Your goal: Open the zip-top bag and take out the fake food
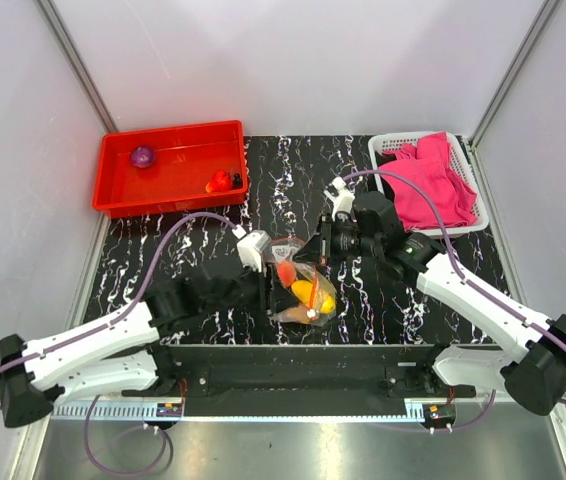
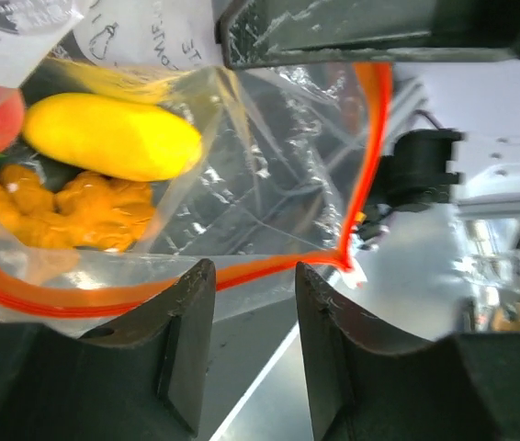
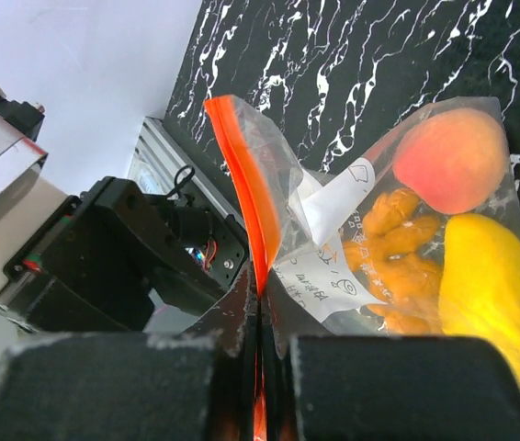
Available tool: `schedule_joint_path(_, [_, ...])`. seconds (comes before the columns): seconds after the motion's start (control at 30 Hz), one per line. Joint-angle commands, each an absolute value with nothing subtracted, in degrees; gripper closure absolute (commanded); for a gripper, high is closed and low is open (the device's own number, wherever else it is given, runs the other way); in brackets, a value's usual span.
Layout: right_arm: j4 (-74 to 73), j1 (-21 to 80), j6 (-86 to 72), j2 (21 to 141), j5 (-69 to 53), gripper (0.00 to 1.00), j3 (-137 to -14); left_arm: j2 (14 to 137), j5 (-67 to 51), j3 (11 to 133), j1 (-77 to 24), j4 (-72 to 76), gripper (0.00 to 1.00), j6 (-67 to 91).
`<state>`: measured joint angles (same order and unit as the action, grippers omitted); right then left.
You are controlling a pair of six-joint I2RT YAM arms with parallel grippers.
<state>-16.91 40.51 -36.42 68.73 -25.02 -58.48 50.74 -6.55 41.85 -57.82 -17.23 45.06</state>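
Note:
The zip-top bag [image 1: 303,288] lies between my grippers at the table's middle, and it holds fake food. In the right wrist view, my right gripper [image 3: 262,299] is shut on the bag's orange-red zip strip [image 3: 242,175]. Inside the bag are an orange peach-like ball [image 3: 450,158], a yellow oval fruit [image 3: 490,285] and a cluster of orange bits [image 3: 407,266]. My left gripper [image 2: 255,276] is open, and the zip strip [image 2: 269,273] runs just past its fingertips. The yellow fruit [image 2: 113,138] and the orange bits [image 2: 85,216] show through the plastic. From above, the left gripper [image 1: 266,290] is at the bag's left side and the right gripper [image 1: 313,252] at its top.
A red tray [image 1: 113,190] at the back left holds a purple round piece [image 1: 142,156] and a red piece [image 1: 220,181]. A white basket [image 1: 383,150] with a pink cloth [image 1: 433,185] stands at the back right.

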Motion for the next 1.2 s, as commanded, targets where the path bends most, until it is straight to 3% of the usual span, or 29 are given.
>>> schedule_joint_path(0.0, [-11.4,40.8,-39.5,66.1,-26.5,1.0,-57.0,53.6,8.2,46.5,-60.8,-17.1,0.56,48.6])
schedule_joint_path(0.33, [-2.5,42.4,-46.2,64.7,-26.5,1.0,-51.8,57.1,18.3,46.5,-61.5,-15.6,0.54,58.7])
schedule_joint_path(0.73, [6.8,46.1,-53.9,60.4,-15.0,1.0,-44.1,61.9,17.1,39.1,-61.5,-11.1,0.55,68.2])
schedule_joint_path(0.9, [7.7,46.1,-55.1,60.1,-14.4,1.0,-42.2,63.8,15.3,38.0,-61.5,-8.5,0.61,68.0])
schedule_joint_path(1.17, [11.2,46.2,-57.1,62.6,-16.7,1.0,-41.7,66.5,14.5,36.1,-61.5,-4.8,0.57,68.0])
